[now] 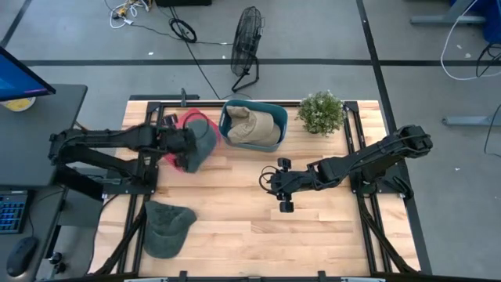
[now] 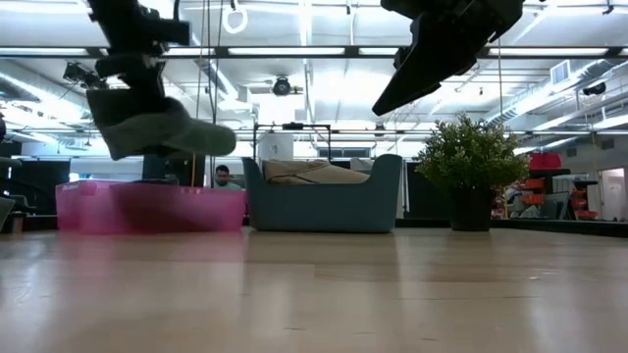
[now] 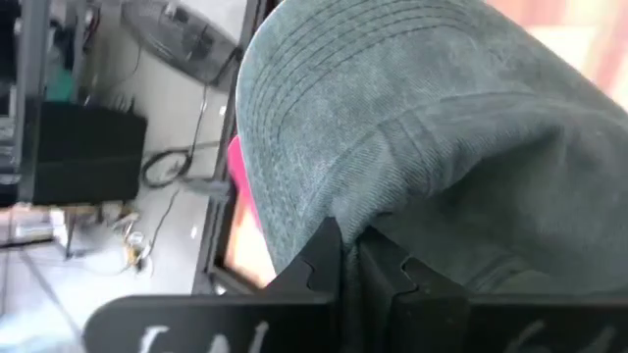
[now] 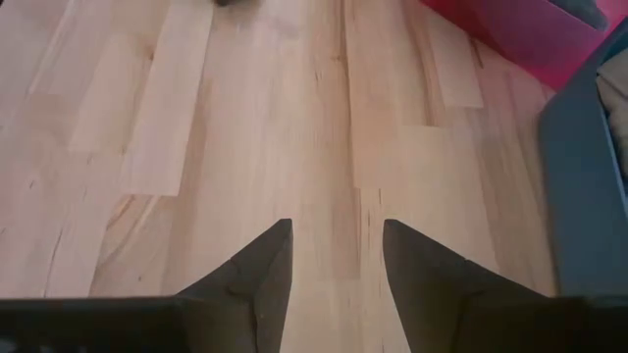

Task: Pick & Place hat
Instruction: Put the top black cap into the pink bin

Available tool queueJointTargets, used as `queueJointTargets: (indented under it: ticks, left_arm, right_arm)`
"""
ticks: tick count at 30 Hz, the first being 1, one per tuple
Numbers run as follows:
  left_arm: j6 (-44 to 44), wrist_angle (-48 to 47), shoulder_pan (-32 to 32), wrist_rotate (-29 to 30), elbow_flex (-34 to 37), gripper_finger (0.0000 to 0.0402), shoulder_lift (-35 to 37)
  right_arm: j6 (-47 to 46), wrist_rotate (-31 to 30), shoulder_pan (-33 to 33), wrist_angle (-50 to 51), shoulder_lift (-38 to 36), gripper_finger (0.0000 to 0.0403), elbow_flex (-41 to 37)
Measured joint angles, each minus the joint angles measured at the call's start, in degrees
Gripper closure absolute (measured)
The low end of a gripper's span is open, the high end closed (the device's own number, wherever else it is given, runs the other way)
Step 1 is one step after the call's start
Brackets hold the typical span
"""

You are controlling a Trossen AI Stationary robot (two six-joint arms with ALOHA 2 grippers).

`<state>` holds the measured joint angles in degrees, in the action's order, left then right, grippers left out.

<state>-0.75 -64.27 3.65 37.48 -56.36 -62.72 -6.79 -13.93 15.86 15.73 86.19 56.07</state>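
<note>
1. left tool [image 1: 188,149] clamped on a grey-green hat [image 1: 205,141], lifted clear of the counter [image 1: 235,219] and hanging above the pink bin [image 1: 188,119].
2. beige hat [image 1: 254,124] already lying in the blue bin [image 1: 270,143], just beyond the held hat.
3. second grey-green hat [image 1: 166,227] lying flat on the counter, well in front of the left tool; apparently not yet handled.
4. right tool [image 4: 334,260] partly open, empty, hovering over bare counter.
5. judged mid-task: release pending, one hat remaining.

- the grey-green hat [image 3: 412,147] is showing matt, stitched cloth
- the table [image 4: 245,127] is showing smooth pale wood
- the pink bin [image 2: 147,208] is looking like translucent plastic
</note>
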Motion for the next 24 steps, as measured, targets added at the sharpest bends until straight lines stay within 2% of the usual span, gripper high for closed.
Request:
queueJointTargets:
  ticks: [7, 10, 12, 14, 24]
  left_arm:
    - [16.0, 3.5, 13.0, -0.4, 0.6, 0.0389, -0.3]
    - [22.5, 4.7, 18.5, -6.0, 0.6, 0.0388, -0.3]
    - [24.3, 5.8, 21.8, -12.1, 0.6, 0.0391, -0.7]
    - [25.1, 6.8, 24.4, -14.8, 0.6, 0.0394, -1.7]
    - [28.3, 7.5, 31.3, -17.3, 0.6, 0.0387, -12.4]
  right_arm:
    - [0.2, 0.0, 0.0, -0.2, 0.0, 0.0239, 0.0]
    - [0.2, 0.0, 0.0, -0.2, 0.0, 0.0239, 0.0]
    - [0.2, 0.0, 0.0, -0.3, 0.0, 0.0239, 0.0]
    - [0.2, 0.0, 0.0, -0.3, 0.0, 0.0239, 0.0]
    - [0.2, 0.0, 0.0, -0.5, 0.0, 0.0239, 0.0]
